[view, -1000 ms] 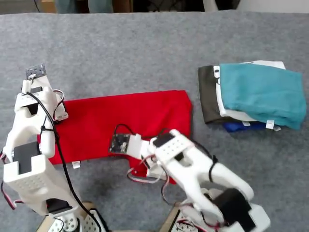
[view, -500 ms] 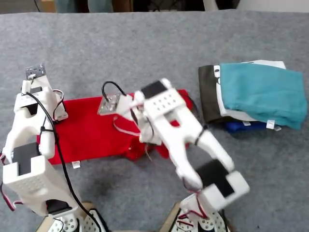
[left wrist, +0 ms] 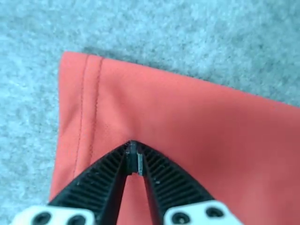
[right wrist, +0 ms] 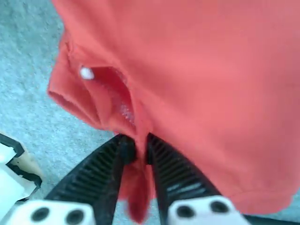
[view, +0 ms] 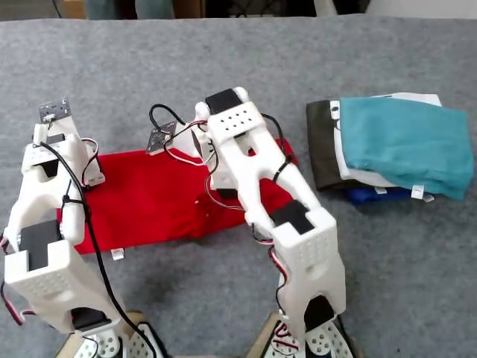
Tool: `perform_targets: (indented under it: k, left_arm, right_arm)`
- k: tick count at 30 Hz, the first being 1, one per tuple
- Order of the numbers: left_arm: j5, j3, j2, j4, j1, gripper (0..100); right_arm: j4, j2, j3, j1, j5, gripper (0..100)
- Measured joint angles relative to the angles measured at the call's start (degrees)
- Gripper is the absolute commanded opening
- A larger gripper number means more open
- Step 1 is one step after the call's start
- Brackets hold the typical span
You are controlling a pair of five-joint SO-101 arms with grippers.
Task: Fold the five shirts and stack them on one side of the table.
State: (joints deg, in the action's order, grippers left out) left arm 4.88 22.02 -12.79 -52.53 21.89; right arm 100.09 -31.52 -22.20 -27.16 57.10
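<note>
A red shirt (view: 149, 198) lies spread on the grey table, left of centre. My left gripper (left wrist: 133, 159) is shut on the red shirt (left wrist: 187, 117) close to its hemmed far-left corner; in the high view the left gripper (view: 86, 173) sits at that corner. My right arm (view: 238, 142) stretches across the shirt's right half. The right gripper (right wrist: 140, 146) is shut on a bunched fold of the red shirt (right wrist: 211, 70), held above the table. A stack of folded shirts stands at the right, with a teal shirt (view: 406, 145) on top.
Under the teal shirt lie a white one (view: 361, 177), a dark one (view: 320, 145) and a blue one (view: 373, 195). The grey felt table (view: 223, 67) is open beyond the arms. The arm bases stand at the near edge.
My right arm swung from the shirt's near edge toward its far edge, carrying the pinched red fabric over the shirt. The left arm stayed still.
</note>
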Motion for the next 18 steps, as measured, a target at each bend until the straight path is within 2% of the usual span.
perform_targets:
  k: [3, 8, 10, 13, 16, 18]
  left_arm:
    - [0.0, 0.0, 0.0, 0.0, 0.0, 3]
    - [0.0, 0.0, 0.0, 0.0, 0.0, 3]
    - [0.0, 0.0, 0.0, 0.0, 0.0, 3]
    - [0.0, 0.0, 0.0, 0.0, 0.0, 3]
    - [0.0, 0.0, 0.0, 0.0, 0.0, 3]
    - [0.0, 0.0, 0.0, 0.0, 0.0, 3]
  right_arm:
    - [0.0, -0.18, -2.11, 0.0, 0.0, 27.9]
    - [0.0, -0.18, -8.44, 0.44, -4.13, 29.2]
    - [0.26, -0.18, -11.43, 1.49, -6.68, 24.7]
    - [0.62, 0.26, -13.01, 2.99, -11.78, 1.4]
    - [0.62, 4.31, -9.93, 3.43, -16.26, 7.0]
    - [0.62, 8.62, -5.1, 3.34, -18.73, 3.6]
